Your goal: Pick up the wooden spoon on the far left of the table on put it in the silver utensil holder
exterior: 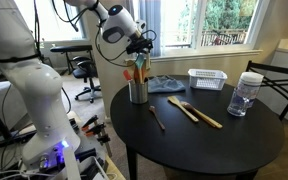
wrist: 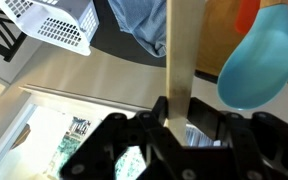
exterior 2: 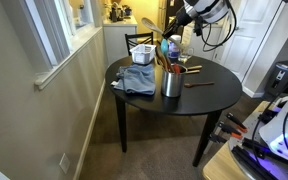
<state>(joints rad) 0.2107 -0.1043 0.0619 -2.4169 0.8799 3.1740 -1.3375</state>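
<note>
The round dark surface (exterior: 204, 140) is seen below the tool (exterior: 136, 48). The silver utensil holder (exterior: 138, 91) is placed directly beneath the tool. The wooden spoon (wrist: 181, 50) is clamped by its handle between the tool's narrowed fingers, with a blue spoon (wrist: 259, 65) just beside it.

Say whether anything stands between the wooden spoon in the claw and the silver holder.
Nothing separate, but the holder is already crowded: a blue spoon and an orange utensil stick up beside the wooden spoon in the claw.
</note>
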